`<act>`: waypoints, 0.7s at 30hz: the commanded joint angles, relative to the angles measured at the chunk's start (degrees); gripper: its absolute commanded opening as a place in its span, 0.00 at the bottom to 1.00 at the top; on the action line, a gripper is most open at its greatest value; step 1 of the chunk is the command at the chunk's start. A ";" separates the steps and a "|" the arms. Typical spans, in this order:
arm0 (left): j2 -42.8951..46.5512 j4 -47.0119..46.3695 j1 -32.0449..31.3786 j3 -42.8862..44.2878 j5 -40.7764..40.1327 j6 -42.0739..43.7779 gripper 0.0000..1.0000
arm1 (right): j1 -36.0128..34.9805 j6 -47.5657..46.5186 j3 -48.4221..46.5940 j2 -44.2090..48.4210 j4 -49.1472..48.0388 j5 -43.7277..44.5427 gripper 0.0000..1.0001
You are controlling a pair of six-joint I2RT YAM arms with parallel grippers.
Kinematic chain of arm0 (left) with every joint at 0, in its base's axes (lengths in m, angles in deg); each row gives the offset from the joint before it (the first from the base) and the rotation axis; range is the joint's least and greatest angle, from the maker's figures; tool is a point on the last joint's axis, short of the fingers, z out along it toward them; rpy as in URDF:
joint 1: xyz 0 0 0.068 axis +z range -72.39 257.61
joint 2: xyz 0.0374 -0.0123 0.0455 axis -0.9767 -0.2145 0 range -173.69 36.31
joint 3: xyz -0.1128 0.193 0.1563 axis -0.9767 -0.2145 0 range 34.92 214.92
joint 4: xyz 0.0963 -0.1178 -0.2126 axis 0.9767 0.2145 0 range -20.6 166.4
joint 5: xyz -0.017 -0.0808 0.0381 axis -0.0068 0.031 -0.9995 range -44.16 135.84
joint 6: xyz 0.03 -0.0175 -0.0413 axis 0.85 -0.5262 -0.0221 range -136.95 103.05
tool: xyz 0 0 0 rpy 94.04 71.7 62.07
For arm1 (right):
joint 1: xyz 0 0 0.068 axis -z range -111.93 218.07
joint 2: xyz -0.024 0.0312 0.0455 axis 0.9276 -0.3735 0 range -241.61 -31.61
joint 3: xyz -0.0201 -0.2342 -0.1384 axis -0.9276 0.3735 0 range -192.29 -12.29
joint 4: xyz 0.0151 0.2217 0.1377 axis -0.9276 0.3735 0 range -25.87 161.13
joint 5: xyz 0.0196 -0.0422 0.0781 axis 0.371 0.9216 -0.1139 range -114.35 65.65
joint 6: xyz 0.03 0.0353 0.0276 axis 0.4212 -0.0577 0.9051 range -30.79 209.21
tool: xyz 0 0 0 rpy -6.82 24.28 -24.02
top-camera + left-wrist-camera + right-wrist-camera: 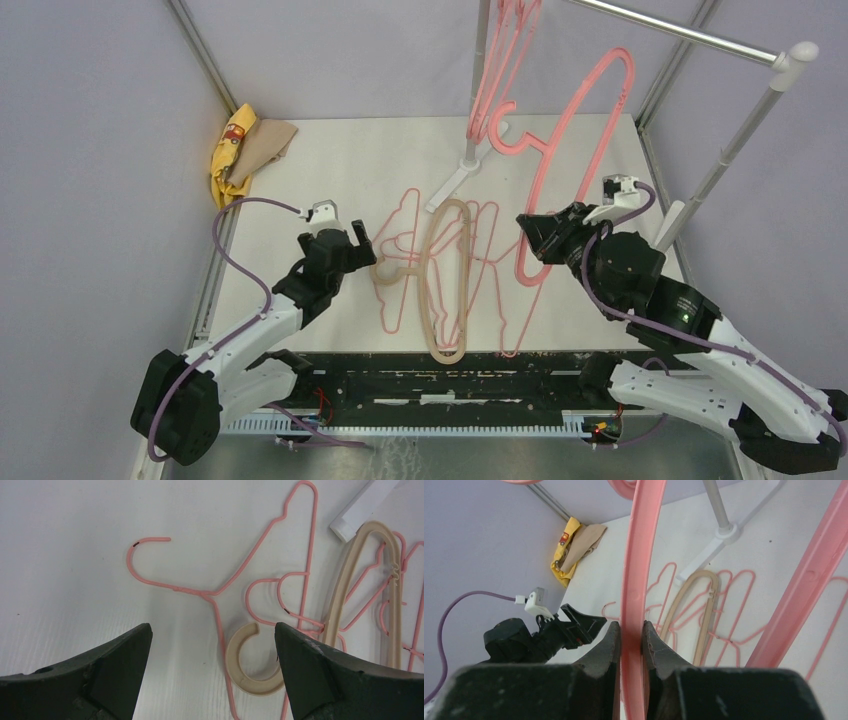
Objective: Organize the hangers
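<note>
My right gripper [532, 238] [630, 627] is shut on one arm of a thick pink plastic hanger [585, 140] [638, 555] and holds it above the table, its hook [500, 125] pointing to the far left. A beige hanger [447, 285] [350, 580] lies flat at mid-table among several thin pink wire hangers [400, 262] [220, 587]. My left gripper [362, 245] [213, 636] is open just above the table, and the beige hook [250, 667] lies on the table beyond its fingers. More pink hangers [500, 55] hang from the rail at the top.
The white-and-silver rail stand [700, 35] crosses the far right, with one foot [450, 188] on the table by the hanger pile. Yellow and tan cloths [245, 148] sit at the far left corner. Metal frame posts [205, 55] border the table.
</note>
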 commanded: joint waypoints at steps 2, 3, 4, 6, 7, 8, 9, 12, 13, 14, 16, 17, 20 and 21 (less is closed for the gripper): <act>1.76 -0.97 -0.34 1.73 -1.07 1.28 0.99 | 1.91 -7.25 -6.86 -6.39 -11.50 1.58 0.01; 1.83 -0.97 -0.38 1.67 -1.23 1.35 0.99 | 2.71 -7.57 -7.93 -7.67 -12.91 0.98 0.01; 1.87 -0.95 -0.35 1.58 -1.45 1.43 0.99 | 3.76 -7.44 -8.71 -8.80 -13.93 0.26 0.01; 1.94 -0.86 -0.38 1.39 -1.84 1.60 0.99 | 6.99 -5.85 -10.70 -11.13 -15.10 -2.65 0.01; 2.03 -0.82 -0.34 1.29 -2.03 1.65 0.99 | 9.39 -4.23 -10.88 -12.07 -15.67 -5.15 0.01; 2.00 -0.78 -0.34 1.06 -2.20 1.73 0.99 | 11.77 -1.97 -10.61 -12.91 -16.67 -8.12 0.01; 2.09 -0.77 -0.36 1.02 -2.35 1.82 0.99 | 14.26 0.24 -10.02 -13.60 -18.08 -10.87 0.01; 2.06 -0.77 -0.36 0.83 -2.92 2.15 0.99 | 19.10 5.36 -8.57 -15.74 -22.41 -16.89 0.01; 1.98 -0.78 -0.39 0.84 -3.01 2.30 0.99 | 20.15 6.46 -8.38 -16.63 -23.81 -18.34 0.01; 1.85 -0.77 -0.34 0.88 -3.11 2.50 0.99 | 21.61 7.51 -8.30 -17.42 -25.06 -19.82 0.01; 1.64 -0.82 -0.34 0.92 -3.39 2.75 0.99 | 23.75 9.28 -8.21 -18.87 -28.52 -23.17 0.01; 1.55 -0.90 -0.38 0.90 -3.58 2.84 0.99 | 24.69 9.97 -8.43 -19.57 -29.91 -24.30 0.01; 0.90 -1.33 -0.35 1.03 -3.86 3.09 0.99 | 27.64 12.19 -9.82 -22.26 -33.93 -28.05 0.01; 0.63 -1.39 -0.34 1.16 -3.96 3.19 0.99 | 28.48 12.98 -10.38 -23.42 -34.86 -28.99 0.01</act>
